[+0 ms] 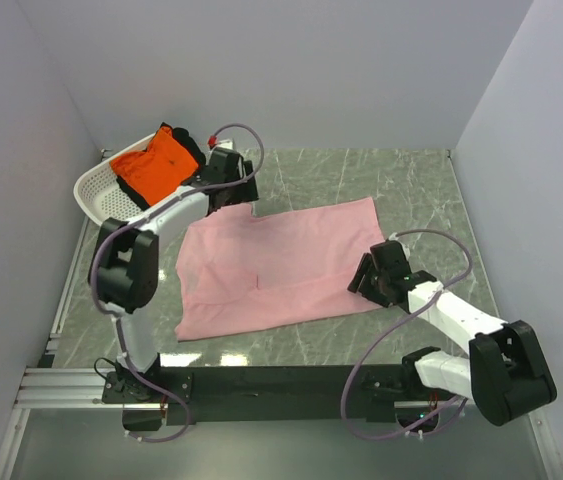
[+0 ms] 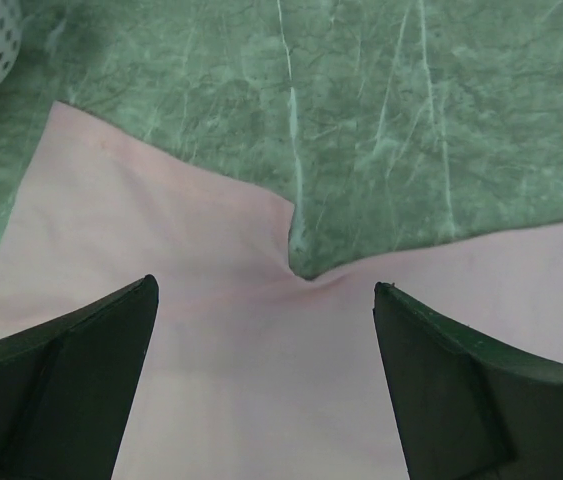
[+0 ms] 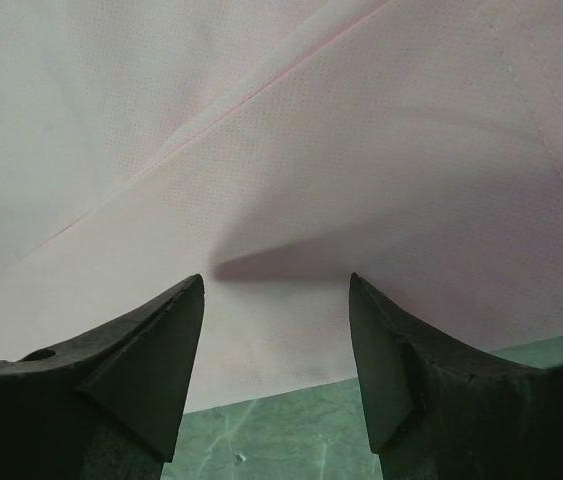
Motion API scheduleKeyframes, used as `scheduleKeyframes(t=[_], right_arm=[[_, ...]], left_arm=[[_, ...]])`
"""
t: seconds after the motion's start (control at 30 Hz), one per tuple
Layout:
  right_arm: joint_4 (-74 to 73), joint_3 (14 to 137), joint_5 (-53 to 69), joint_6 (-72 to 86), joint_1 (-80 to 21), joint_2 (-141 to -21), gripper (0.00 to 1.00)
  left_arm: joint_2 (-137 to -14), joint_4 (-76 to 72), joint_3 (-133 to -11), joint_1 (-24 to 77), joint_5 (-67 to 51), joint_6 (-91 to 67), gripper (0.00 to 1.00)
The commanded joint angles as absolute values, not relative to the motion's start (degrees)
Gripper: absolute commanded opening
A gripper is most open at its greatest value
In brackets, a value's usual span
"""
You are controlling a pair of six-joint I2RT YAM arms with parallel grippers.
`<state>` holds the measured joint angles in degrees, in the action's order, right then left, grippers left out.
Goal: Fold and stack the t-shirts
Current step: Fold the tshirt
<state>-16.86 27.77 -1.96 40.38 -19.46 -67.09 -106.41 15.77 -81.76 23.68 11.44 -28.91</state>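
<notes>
Left wrist view: the left gripper (image 2: 265,290) has its jaws spread wide with nothing between them, poised over the pink t-shirt (image 2: 161,230). Just ahead of the gap lies the notch where a sleeve (image 2: 111,200) meets the body of the shirt. Beyond that is bare green table (image 2: 411,120). The tips do not touch the cloth.

The right gripper (image 3: 276,280) is also open and holds nothing. Its jaws sit low over the shirt's opposite end. The cloth's edge runs just behind the tips, and pink fabric fills everything ahead of them.

From above, the shirt lies flat between the two grippers. Its long axis runs from one to the other, so each arm has its own end right beneath it. I judge the coming move to be a pinch at both ends to carry one side over the other.

Out past the left gripper, on the side away from the right arm, stands a white perforated basket (image 1: 96,190). The orange t-shirt (image 1: 156,165) sits bunched inside it, heaped above the rim and not yet folded. Only the left arm is near it.
</notes>
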Motion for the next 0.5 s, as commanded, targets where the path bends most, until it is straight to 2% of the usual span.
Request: scheduleKeyframes(t=[0.0, 0.13, 0.47], right_arm=[[-23.20, 25.49, -1.32, 42.80, -19.51, -65.48, 0.67], [-25.93, 25.58, -1.85, 43.77, -19.34, -62.59, 0.67], [-26.81, 24.96, -2.02, 44.38, -19.42, -60.20, 0.67]], left_arm=[[-111.08, 18.01, -87.44, 23.99, 12.12, -25.75, 0.95], [-117.49, 19.42, -91.66, 23.99, 13.96, -24.52, 0.95], [-117.16, 15.91, -89.56, 21.98, 19.15, -24.70, 0.96]])
